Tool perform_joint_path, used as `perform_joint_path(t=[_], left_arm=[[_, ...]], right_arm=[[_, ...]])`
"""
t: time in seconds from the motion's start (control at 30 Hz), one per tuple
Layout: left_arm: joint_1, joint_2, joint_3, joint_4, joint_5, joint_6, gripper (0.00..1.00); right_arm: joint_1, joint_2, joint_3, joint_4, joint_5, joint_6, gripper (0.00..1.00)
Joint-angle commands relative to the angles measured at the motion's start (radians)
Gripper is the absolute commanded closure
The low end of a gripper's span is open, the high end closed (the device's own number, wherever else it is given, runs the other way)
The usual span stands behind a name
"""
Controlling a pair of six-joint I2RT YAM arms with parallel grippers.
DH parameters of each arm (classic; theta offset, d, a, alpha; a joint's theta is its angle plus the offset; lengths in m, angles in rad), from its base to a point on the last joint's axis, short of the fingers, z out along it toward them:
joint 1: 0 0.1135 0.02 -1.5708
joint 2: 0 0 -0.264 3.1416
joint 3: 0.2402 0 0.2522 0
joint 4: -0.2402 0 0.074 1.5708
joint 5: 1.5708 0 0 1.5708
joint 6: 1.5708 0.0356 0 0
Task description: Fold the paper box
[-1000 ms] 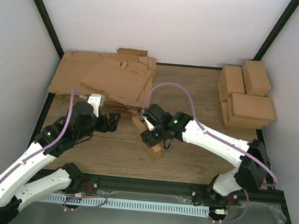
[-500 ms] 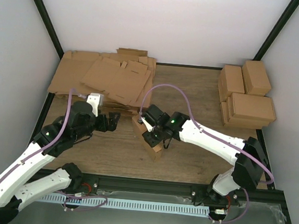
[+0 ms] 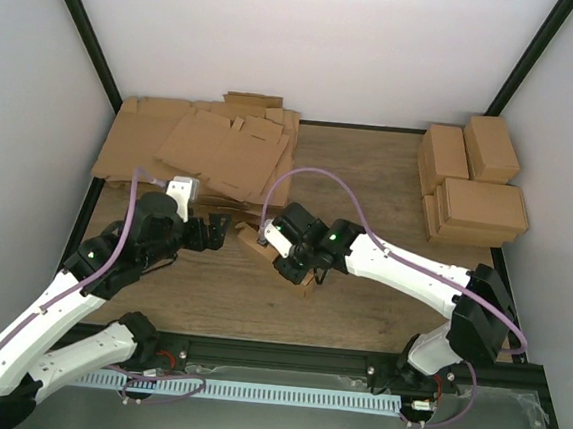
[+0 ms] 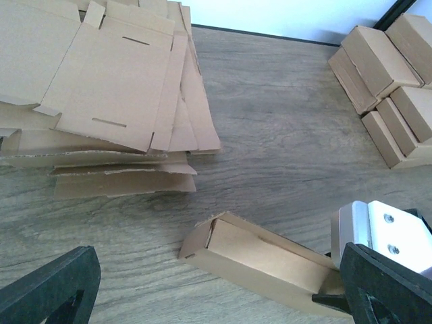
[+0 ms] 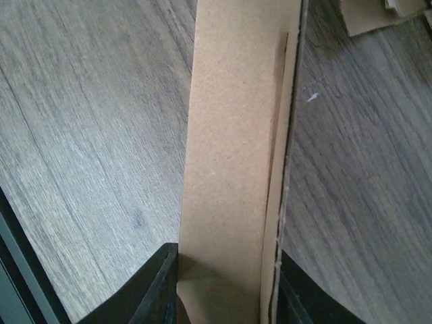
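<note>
The paper box (image 3: pixel 261 248) is a closed brown cardboard mailer held tilted above the wooden table at the middle. My right gripper (image 3: pixel 300 268) is shut on its near end; in the right wrist view the box (image 5: pixel 236 135) runs up between the black fingers (image 5: pixel 156 287). In the left wrist view the box (image 4: pixel 260 260) lies low in the middle with its lid down. My left gripper (image 3: pixel 219 231) is open and empty, just left of the box; its fingers (image 4: pixel 47 290) stand wide apart at the frame's bottom corners.
A thick heap of flat notched cardboard sheets (image 3: pixel 207 152) lies at the back left, also in the left wrist view (image 4: pixel 101 81). Several finished folded boxes (image 3: pixel 475 186) are stacked at the back right. A black frame edges the table.
My right gripper has turned and lowered the box, so its far end swung left toward my left gripper and it lies flatter. The left arm has barely moved.
</note>
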Motion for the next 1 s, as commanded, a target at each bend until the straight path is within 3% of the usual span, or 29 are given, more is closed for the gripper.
perform_joint_path(t=[0.0,0.23,0.37,0.77,0.97], left_arm=[[0.004,0.002,0.024,0.001,0.000,0.017,0.00],[0.004,0.005,0.024,0.015,0.017,0.017,0.00],[0.004,0.005,0.018,0.021,0.025,0.017,0.00],[0.004,0.041,0.003,0.042,0.040,0.013,0.00],[0.004,0.040,0.003,0.037,0.036,0.016,0.00]], right_arm=[[0.008,-0.010,-0.027,0.051,0.000,-0.162,0.76],[0.004,-0.089,-0.100,0.212,-0.088,-0.411,0.76],[-0.006,-0.082,-0.103,0.212,-0.067,-0.538,0.70],[-0.073,-0.053,-0.097,0.188,-0.128,-0.683,0.71],[-0.090,-0.020,-0.039,0.122,-0.193,-0.715,0.63]])
